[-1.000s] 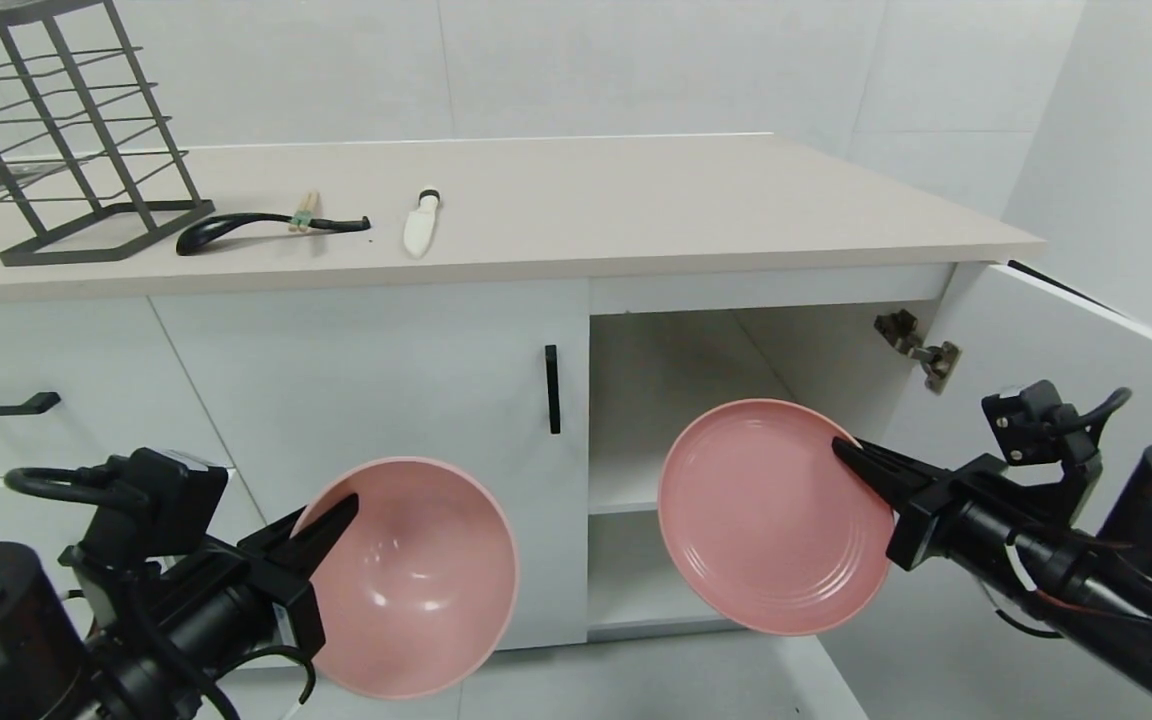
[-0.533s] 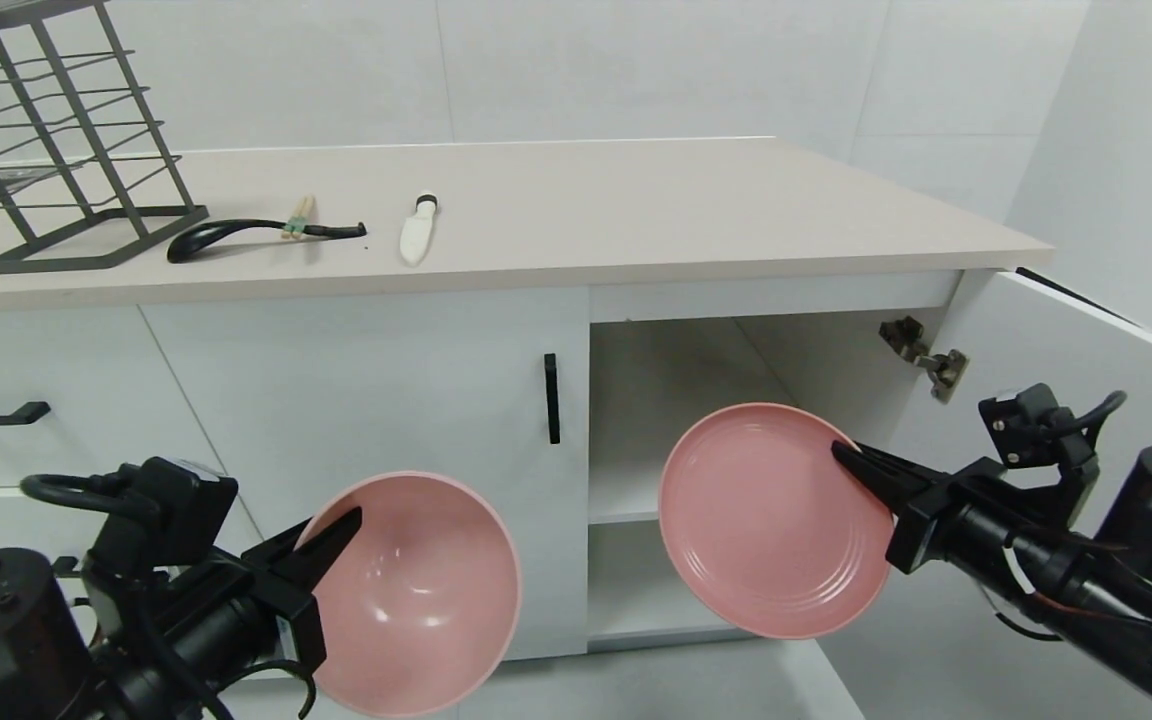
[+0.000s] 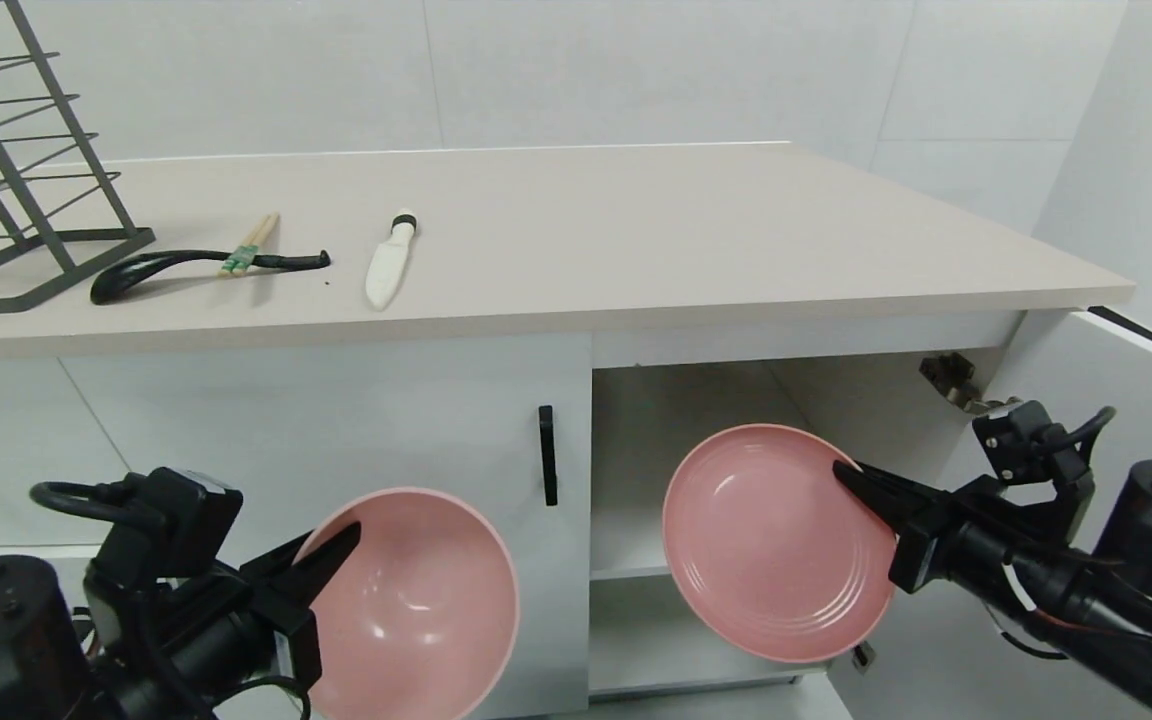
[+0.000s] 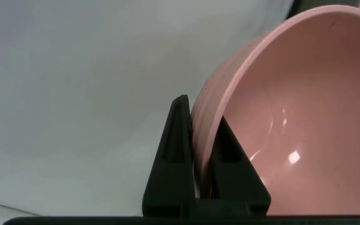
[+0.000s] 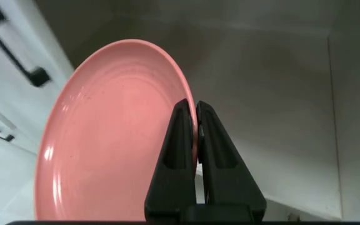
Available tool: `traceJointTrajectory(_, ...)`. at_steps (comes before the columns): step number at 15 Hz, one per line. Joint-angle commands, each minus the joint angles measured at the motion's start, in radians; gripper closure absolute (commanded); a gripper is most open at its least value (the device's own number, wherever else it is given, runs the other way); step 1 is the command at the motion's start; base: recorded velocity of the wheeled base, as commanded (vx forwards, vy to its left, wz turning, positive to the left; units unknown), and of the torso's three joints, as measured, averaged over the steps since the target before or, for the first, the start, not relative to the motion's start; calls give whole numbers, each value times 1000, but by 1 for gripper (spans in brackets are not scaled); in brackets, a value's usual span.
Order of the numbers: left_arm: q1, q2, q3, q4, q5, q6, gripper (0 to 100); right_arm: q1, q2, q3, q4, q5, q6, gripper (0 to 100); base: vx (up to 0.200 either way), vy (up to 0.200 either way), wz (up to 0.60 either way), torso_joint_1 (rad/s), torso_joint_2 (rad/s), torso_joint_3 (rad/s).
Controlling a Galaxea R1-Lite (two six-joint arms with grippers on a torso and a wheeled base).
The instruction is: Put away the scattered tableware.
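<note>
Right gripper (image 3: 844, 474) is clamping the rim of a pink plate (image 3: 766, 540), jaws closed narrow on its edge; the left gripper (image 3: 344, 532) is pinching the rim of a pink bowl (image 3: 426, 610) in the same manner. Both items are hanging in the air below the counter (image 3: 636, 230), in front of the cabinet. The plate is standing on edge, nearly upright, with its face turned toward the robot's head camera. The open compartment (image 3: 676, 420) is lying directly beyond the plate, its door (image 3: 1086, 360) swinging out on the right side. An inner shelf (image 3: 626, 545) is dividing the compartment. The right arm is therefore sitting nearer the opening, while the bowl is facing the closed door with the black handle (image 3: 546, 455). Judged from this layout, the plate is likely going in first. On the counter, one wire rack (image 3: 26, 180) is standing at the far left. One black ladle (image 3: 136, 272), one white knife (image 3: 386, 265) and what is appearing to be one pair of chopsticks (image 3: 248, 243) are lying beside it. The chopsticks are resting across the ladle handle.
</note>
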Motion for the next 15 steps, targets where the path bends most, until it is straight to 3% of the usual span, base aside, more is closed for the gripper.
traceJointTrajectory(1,-50,-68,0,82,-1,0,100,8,0,74,-2,1,3,100,0,0,0,0,0,0)
traceJointTrajectory(3,-87,-122,0,150,-3,2,100,2,1,74,-2,1,14,100,0,0,0,0,0,0)
traceJointTrajectory(11,-78,-125,0,148,-3,0,100,23,144,74,-2,-42,15,100,0,0,0,0,0,0)
traceJointTrajectory(15,-75,-107,0,148,-3,-6,100,33,197,55,-2,-44,242,100,0,0,0,0,0,0)
